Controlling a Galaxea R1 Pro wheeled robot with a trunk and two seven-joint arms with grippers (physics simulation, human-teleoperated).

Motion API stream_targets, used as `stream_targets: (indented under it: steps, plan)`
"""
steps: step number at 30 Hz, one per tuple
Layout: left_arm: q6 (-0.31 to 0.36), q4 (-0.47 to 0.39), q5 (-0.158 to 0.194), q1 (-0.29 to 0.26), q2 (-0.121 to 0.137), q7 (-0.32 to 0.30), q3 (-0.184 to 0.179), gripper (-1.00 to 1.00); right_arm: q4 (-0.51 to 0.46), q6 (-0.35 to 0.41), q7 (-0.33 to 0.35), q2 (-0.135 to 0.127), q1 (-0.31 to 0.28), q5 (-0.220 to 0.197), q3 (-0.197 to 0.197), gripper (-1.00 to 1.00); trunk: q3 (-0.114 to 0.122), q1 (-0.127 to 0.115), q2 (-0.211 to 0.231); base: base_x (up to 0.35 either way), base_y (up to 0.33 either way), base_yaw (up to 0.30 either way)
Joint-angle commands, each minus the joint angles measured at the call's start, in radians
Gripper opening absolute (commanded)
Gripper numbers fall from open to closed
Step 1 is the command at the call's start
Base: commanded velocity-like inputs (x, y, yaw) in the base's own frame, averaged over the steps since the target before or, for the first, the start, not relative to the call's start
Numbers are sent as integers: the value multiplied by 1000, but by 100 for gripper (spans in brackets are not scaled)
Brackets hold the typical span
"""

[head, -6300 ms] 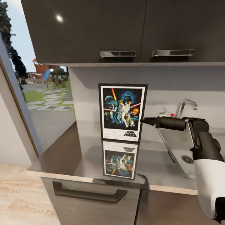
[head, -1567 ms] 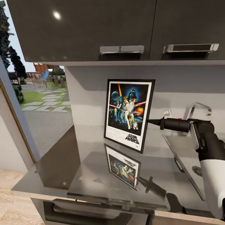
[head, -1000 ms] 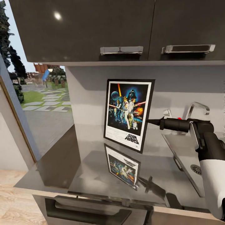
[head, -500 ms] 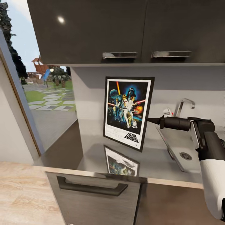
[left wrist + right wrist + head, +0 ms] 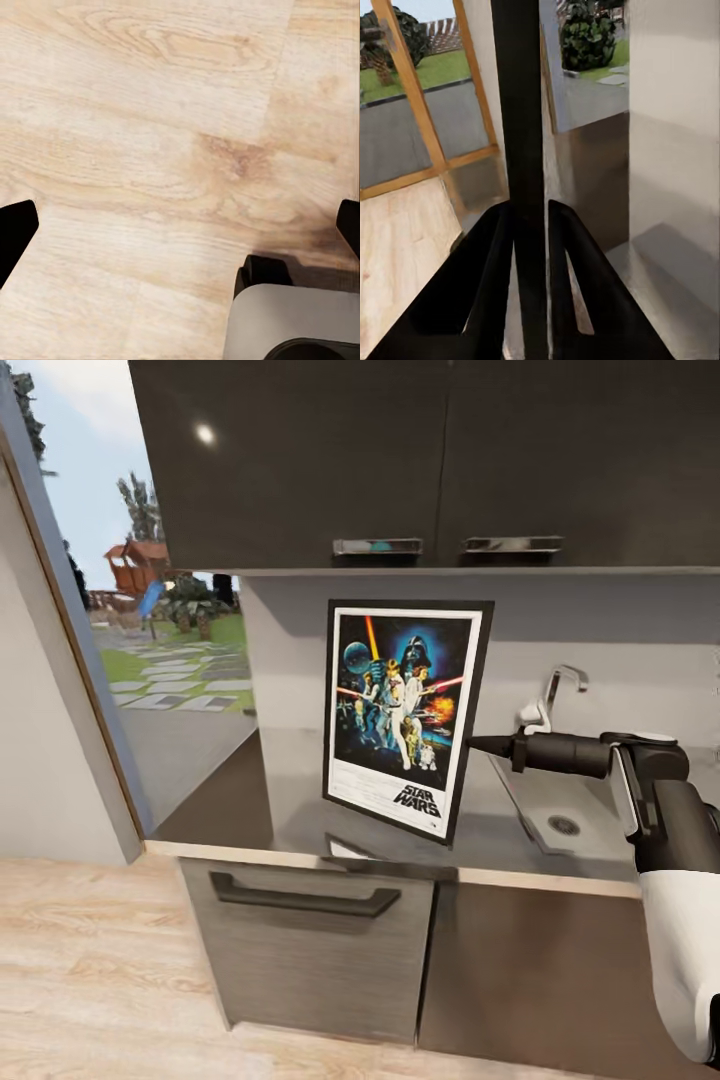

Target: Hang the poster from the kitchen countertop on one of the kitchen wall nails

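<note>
- My right gripper (image 5: 478, 745) is clamped on the right edge of the black-framed, white-bordered Star Wars poster (image 5: 405, 715); in the right wrist view the two black fingers (image 5: 484, 277) squeeze the frame's thin edge (image 5: 519, 112) between them.
- I hold the poster upright off the dark grey glossy kitchen countertop (image 5: 240, 805), long axis close to vertical, tilted a little, with the "STAR WARS" title at 6 o'clock and the art facing me.
- The poster's lower edge hangs just above the counter's front rim, over a faint reflection.
- At 3 o'clock from the gripper is the inset steel sink (image 5: 560, 822) with its chrome tap (image 5: 560, 685); I cannot see anything in the basin but the drain.
- At 12 o'clock, dark wall cabinets (image 5: 400, 450) with steel handles overhang the poster's top.
- At 6 o'clock sits a dark drawer front (image 5: 310, 940).
- At 9 o'clock a glass door shows a garden.
- My left gripper's (image 5: 180, 225) black fingertips stand wide apart over the pale wooden floor (image 5: 150, 120).
</note>
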Motion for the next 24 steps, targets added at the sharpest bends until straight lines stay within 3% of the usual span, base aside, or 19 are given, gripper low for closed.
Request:
stream_targets:
  steps: [1, 16, 21, 24]
  plan:
    - [-1, -1, 0, 0, 0, -2, 3, 100, -2, 13, 5, 1, -1, -2, -1, -100, -1, -1, -1, -339, 0, 0]
    - [-1, -1, 0, 0, 0, -2, 3, 100, -40, 15, 6, 29, 3, -2, 6, -100, -1, -1, -1, -339, 0, 0]
    - [-2, -1, 0, 0, 0, -2, 3, 100, -45, 15, 4, 31, 8, -2, 70, -100, -1, -1, -1, -339, 0, 0]
    - [-2, -1, 0, 0, 0, -2, 3, 100, -47, 13, 5, 33, 13, -3, 84, -100, -1, -1, -1, -339, 0, 0]
